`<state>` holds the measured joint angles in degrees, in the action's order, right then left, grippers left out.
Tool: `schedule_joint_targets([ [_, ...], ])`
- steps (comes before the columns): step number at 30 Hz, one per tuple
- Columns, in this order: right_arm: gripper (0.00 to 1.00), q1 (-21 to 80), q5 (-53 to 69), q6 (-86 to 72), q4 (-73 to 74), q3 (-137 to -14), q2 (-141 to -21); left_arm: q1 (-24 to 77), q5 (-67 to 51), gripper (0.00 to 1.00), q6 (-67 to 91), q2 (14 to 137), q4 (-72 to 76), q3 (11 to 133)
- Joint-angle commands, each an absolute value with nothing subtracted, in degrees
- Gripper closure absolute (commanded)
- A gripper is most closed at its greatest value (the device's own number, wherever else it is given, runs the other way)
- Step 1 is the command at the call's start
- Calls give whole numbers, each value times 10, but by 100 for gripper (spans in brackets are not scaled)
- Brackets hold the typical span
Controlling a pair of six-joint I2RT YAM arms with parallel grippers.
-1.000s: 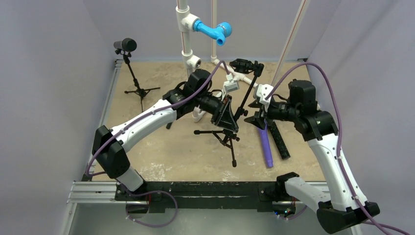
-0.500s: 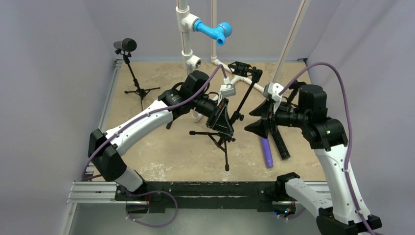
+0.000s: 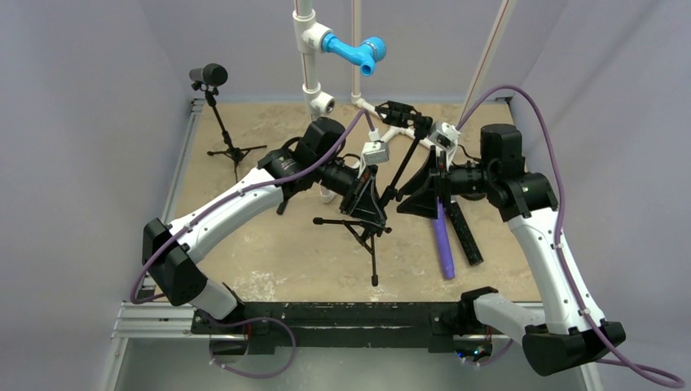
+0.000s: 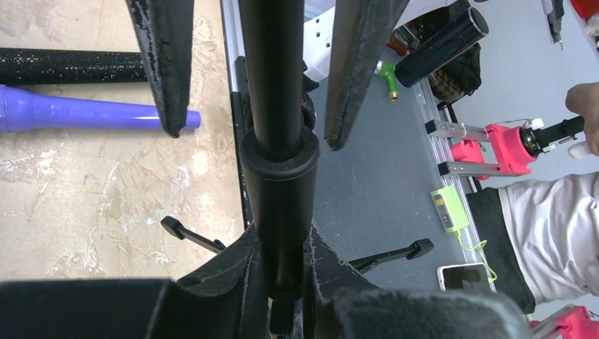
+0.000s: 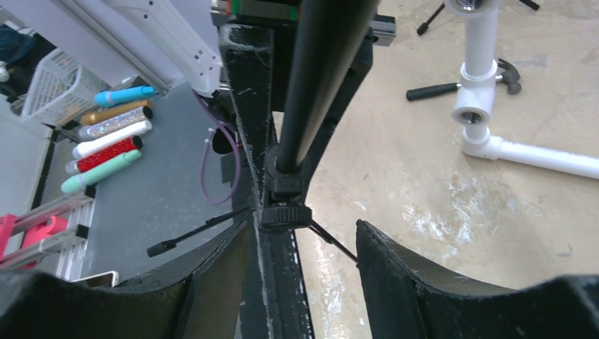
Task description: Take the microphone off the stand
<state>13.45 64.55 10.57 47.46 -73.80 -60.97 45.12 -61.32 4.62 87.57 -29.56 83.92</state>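
Gripping the black tripod microphone stand [image 3: 405, 163] low on its pole, just above the leg hub, the left gripper [image 3: 372, 204] has its jaws pinched on the black tube. In the left wrist view the fingers [image 4: 244, 265] press the pole from both sides. The stand is tilted, its upper pole leaning toward the back right. The tripod legs are splayed over the tan, scuffed table [image 3: 269, 252]; cannot tell if their feet touch it.

The right gripper [image 5: 302, 236] straddles the same pole from the right with its jaws spread. One finger is close beside the round adjustment knob [image 5: 286, 214], and a clear gap shows on the other side.

The black clip [image 3: 399, 108] at the stand's top is too small and dark to tell what sits in it.

The purple tapered microphone [image 3: 442, 240] lies flat on the table right of the stand and apart from it. It is pointing roughly front to back, below the right gripper. A black glittery microphone [image 3: 464, 232] lies just beside it on the right.

At the back left a small black tripod stand [image 3: 231, 145] stands upright with a black microphone [image 3: 209, 75] on top. A white PVC pipe frame [image 3: 308, 49] with a blue elbow [image 3: 354, 50] rises at the back centre.
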Motion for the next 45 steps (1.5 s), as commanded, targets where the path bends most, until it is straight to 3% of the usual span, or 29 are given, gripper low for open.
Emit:
schedule_joint_targets([
  [1,45,135,695,69,424,-736,-597,457,-631,100,28,852,-270,853],
  [10,61,135,691,39,377,-716,-596,457,-635,100,41,855,-255,846],
  [20,94,135,665,54,362,-706,-586,458,-645,100,104,865,-203,834],
  [24,100,136,595,121,369,-691,-551,458,-658,100,176,872,-140,822],
  [35,99,139,447,347,453,-722,-543,457,-681,100,265,921,-101,889],
  [40,83,144,407,375,464,-726,-544,458,-681,100,257,954,-116,929],
  [45,59,146,387,355,452,-709,-535,459,-681,100,250,959,-120,931],
])
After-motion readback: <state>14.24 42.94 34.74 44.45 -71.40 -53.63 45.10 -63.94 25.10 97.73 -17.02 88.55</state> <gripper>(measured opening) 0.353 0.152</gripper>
